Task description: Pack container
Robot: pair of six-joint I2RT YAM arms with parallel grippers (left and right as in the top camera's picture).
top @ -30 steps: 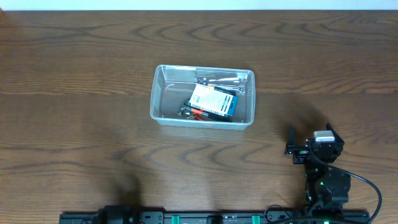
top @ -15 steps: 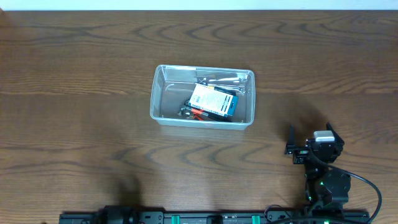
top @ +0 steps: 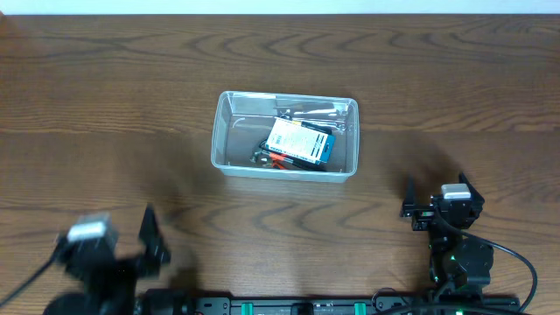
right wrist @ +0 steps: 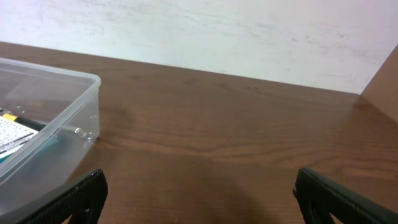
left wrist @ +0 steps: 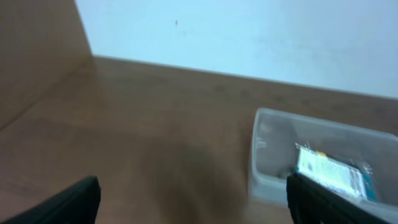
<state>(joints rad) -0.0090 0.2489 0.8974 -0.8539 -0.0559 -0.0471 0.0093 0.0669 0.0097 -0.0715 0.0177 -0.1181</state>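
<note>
Overhead: high, straight down, whole table point(top: 105, 87). Wrist cams: low over tabletop, facing back wall point(right wrist: 186, 31). All three share container point(top: 234, 140), wrists from opposite sides.

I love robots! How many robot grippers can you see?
2. The left gripper is at the near left edge of the table, blurred; the right gripper is at the near right. Both are open, apart from the container.

The table point(top: 105, 105) is dark brown with wavy wood grain. The container point(top: 219, 140) is clear, faintly grey plastic. The box point(top: 300, 143) inside is white and blue (the blue at its right end), with an orange-red streak point(top: 278, 161) beside it. The wall point(right wrist: 186, 31) is off-white, and the right arm point(top: 459, 254) is black.
</note>
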